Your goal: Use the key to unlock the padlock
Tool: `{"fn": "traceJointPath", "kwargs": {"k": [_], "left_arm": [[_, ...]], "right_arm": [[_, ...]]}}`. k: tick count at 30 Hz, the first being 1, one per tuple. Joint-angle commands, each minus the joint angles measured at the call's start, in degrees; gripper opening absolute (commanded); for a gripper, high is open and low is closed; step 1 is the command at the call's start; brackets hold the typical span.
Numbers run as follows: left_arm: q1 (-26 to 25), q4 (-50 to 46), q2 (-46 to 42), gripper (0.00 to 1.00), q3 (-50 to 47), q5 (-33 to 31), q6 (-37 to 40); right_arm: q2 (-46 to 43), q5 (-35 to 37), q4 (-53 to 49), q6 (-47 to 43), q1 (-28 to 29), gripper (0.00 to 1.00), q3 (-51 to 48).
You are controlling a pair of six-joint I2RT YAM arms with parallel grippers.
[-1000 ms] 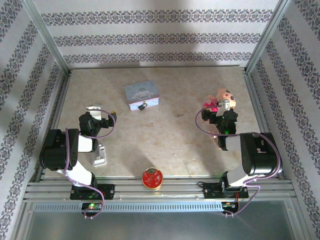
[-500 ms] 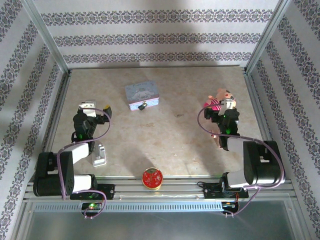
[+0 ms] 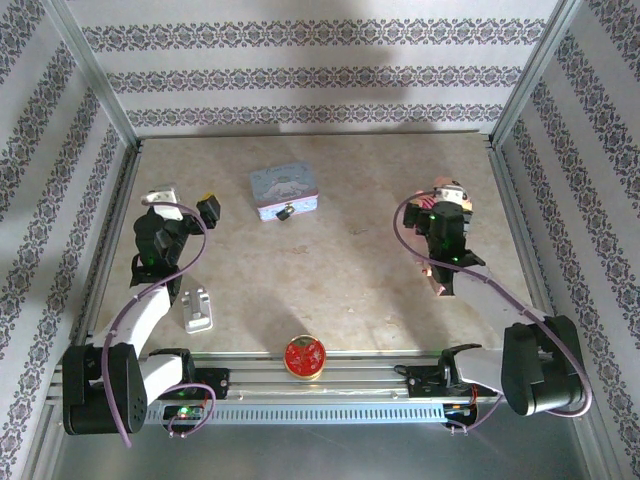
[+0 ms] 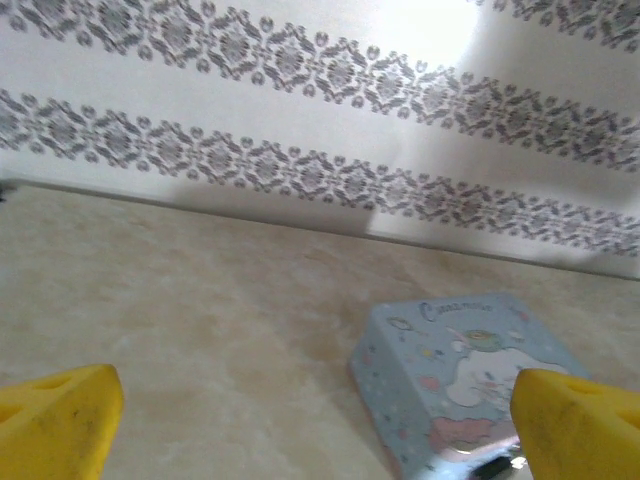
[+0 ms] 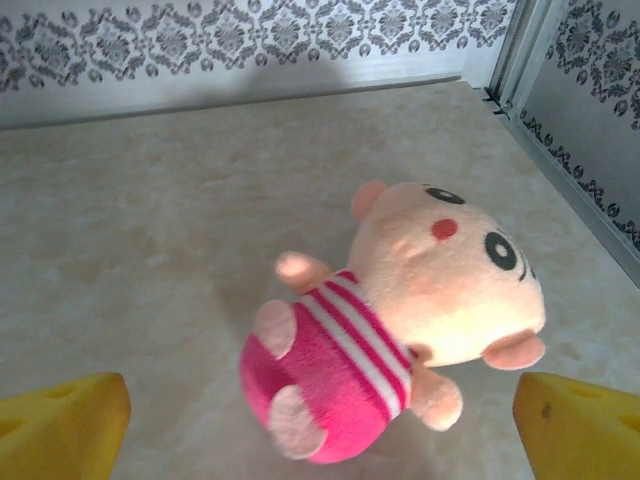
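Red round object [image 3: 304, 356]: I see it at the near edge of the table [image 3: 340, 275], between the two arm bases and behind both grippers.
Silver bracket with knob [image 3: 198, 310]: lying flat beside the left forearm, behind the left gripper.
Left gripper [image 3: 185, 202]: raised above the table's left side. The wrist view shows its yellow fingertips [image 4: 55, 418] at opposite lower corners, spread wide with nothing between them.
Right gripper [image 3: 443, 200]: poised above the table's right side. Its yellow fingertips [image 5: 62, 425] also sit at opposite lower corners of its wrist view, jaws wide, gripping nothing.
Plush toy [image 5: 400, 330]: pink-striped body and pale head, lying on the table directly ahead of and below the right gripper, framed between its fingertips and touching neither.
Padlock [image 3: 285, 212]: small and dark, hanging from the clasp on the near side of the pale blue tin. It is ahead of the left gripper and to its right, well apart from it. In the left wrist view I see it only as a dark speck with a silvery glint [image 4: 497, 464], just inside the right-hand fingertip; whether the shackle is closed I cannot tell.
Pale blue tin [image 3: 285, 190]: lid shut, cartoon print on top, just beyond the padlock.
Patterned wall [image 4: 300, 100]: beyond the tin, at the table's far edge.
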Motion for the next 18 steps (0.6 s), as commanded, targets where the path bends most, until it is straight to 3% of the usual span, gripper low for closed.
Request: {"fn": "traceJointPath", "kwargs": {"k": [1, 5, 10, 18], "left_arm": [[-2.4, -4.2, -0.4, 0.99, 2.3, 4.3, -5.3], [-5.9, -5.4, 0.6, 0.99, 3.5, 4.1, -5.8], [-10.3, -6.7, 3.1, 0.99, 5.6, 2.2, -5.9], [-11.0, -7.1, 8.7, 0.99, 10.2, 1.3, -6.4]], "right_arm": [[0.0, 10.6, -12.3, 3.7, 5.6, 0.98, 4.9], [3.3, 16.2, -21.8, 8.7, 12.6, 0.98, 11.9], [11.0, 17.0, -35.9, 18.9, 18.8, 0.98, 21.9], [24.9, 9.5, -48.9, 30.2, 22.8, 0.98, 35.0]]}}
